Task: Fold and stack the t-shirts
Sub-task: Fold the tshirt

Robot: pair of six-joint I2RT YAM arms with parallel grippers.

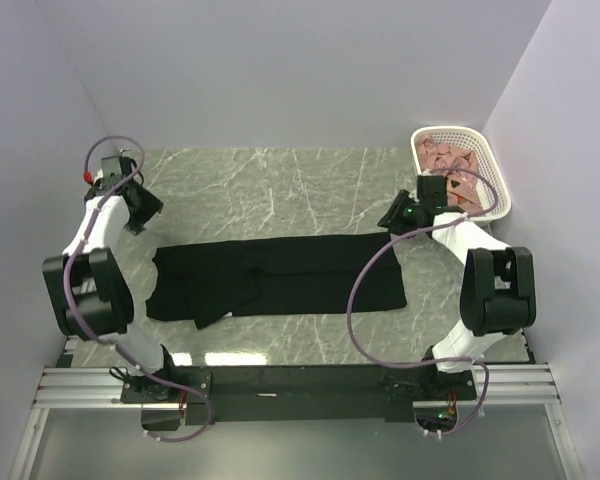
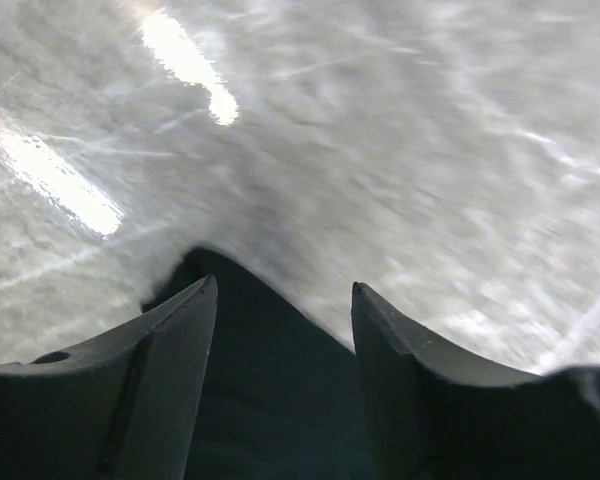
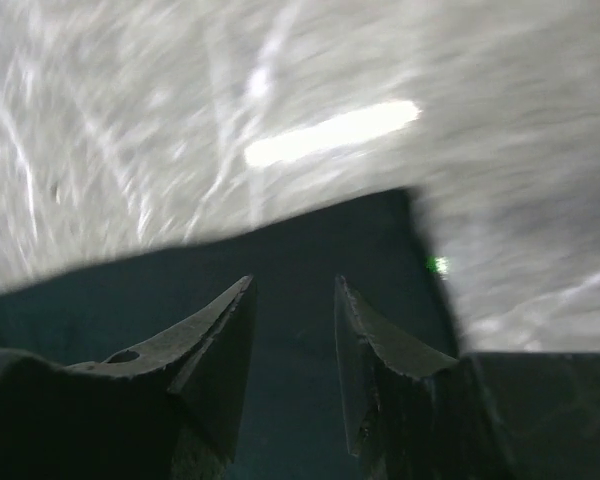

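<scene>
- the black t-shirt (image 1: 280, 275) lies flat across the middle of your table (image 1: 280, 180). it forms a long band running left to right, with a fold of cloth doubled over near its left end.
- the pink t-shirts (image 1: 448, 158) sit heaped in the white basket (image 1: 502, 190) at the far right corner, well apart from the black one.
- your left gripper (image 1: 138, 220) hangs just off the black shirt's far left corner. its fingers (image 2: 180, 340) stand wide apart, and the gap shows only the cloth corner lying below.
- your right gripper (image 1: 390, 220) hangs at the shirt's far right corner, fingers (image 3: 220, 340) parted with a narrower gap. that wrist view is blurred, but nothing looks clamped and the dark cloth seems to lie beneath.
</scene>
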